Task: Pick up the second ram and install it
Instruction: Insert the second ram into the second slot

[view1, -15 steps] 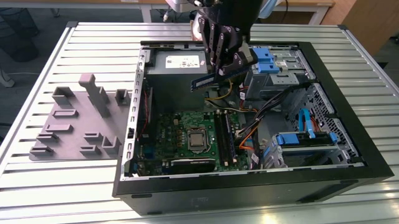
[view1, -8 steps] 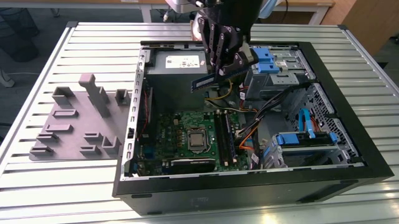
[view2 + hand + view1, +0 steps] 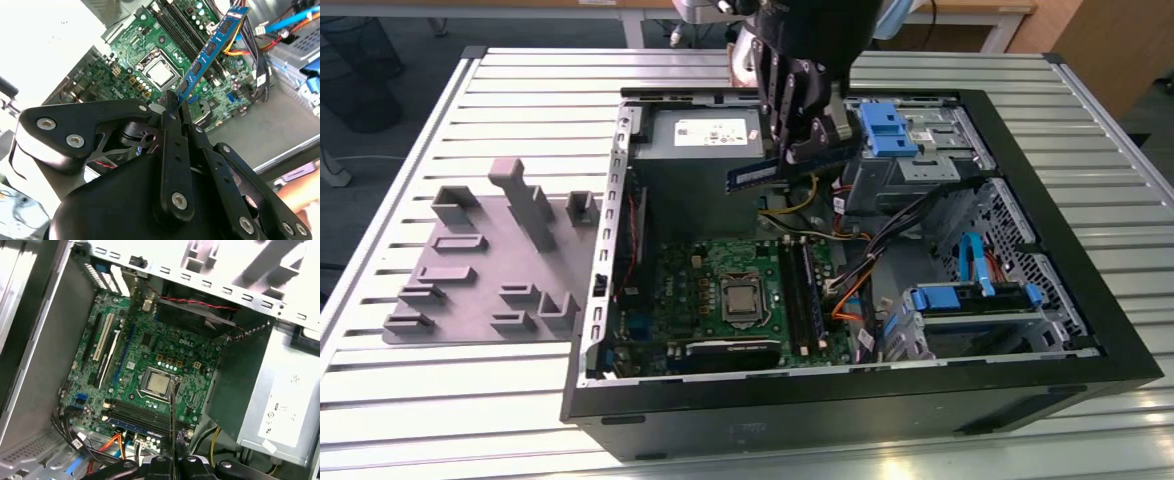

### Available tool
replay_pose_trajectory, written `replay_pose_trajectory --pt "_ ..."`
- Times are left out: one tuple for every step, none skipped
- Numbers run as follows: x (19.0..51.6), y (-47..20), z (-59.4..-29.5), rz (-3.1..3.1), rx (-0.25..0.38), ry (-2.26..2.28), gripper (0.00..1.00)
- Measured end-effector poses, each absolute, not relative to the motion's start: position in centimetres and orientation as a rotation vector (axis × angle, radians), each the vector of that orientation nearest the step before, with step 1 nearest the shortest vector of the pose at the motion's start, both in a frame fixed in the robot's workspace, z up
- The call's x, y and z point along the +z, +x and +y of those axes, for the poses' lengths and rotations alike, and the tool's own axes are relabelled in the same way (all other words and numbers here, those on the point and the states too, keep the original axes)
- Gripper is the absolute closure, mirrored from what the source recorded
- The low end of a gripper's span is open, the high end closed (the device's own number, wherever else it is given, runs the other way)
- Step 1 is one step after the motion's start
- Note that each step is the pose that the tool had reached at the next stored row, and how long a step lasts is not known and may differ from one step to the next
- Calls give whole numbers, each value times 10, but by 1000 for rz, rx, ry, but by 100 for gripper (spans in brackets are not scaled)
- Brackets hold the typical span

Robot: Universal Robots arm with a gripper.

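My gripper is shut on the second ram, a slim blue stick with dark chips. I hold it near its middle, in the air above the open computer case and over the power supply's edge. In the second wrist view the ram sticks out from between my black fingers and hangs over the green motherboard. In the first wrist view the ram appears edge-on above the long memory slots. In the exterior view those slots lie lower down, beside the processor socket.
The black case's wall surrounds the board. Inside are a grey power supply, blue drive brackets and bundled cables. A grey plastic holder tray lies on the slatted table at the exterior view's left.
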State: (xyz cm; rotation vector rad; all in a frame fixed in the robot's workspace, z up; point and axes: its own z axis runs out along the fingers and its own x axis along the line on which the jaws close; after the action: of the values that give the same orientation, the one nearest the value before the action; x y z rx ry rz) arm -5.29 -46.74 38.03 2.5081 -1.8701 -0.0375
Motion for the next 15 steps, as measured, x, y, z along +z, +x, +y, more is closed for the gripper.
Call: replay_pose_trajectory --pt "380 -53 -467 -1893 -38 2491 86" --pt "380 -53 -467 -1915 -38 2474 86" --pt "379 -53 -467 -1939 -38 2456 86" --pt "379 -53 -467 -1962 -38 2438 86" --pt "379 -53 -467 -1984 -38 2421 86" --pt "378 -53 -467 -2005 -39 2403 86" --pt "378 -53 -467 -2027 -39 2385 86" --pt "378 -53 -467 -2049 -39 2367 86" --pt "377 -53 -467 -2070 -39 2349 86" --pt "377 -53 -467 -2093 -39 2328 86" --pt "377 -53 -467 -2114 -39 2309 86" --pt "377 -53 -467 -2135 -40 2291 86" --pt "376 -53 -467 -2155 -40 2272 86" --pt "376 -53 -467 -2176 -40 2252 86" --pt "376 -53 -467 -2196 -40 2233 86"
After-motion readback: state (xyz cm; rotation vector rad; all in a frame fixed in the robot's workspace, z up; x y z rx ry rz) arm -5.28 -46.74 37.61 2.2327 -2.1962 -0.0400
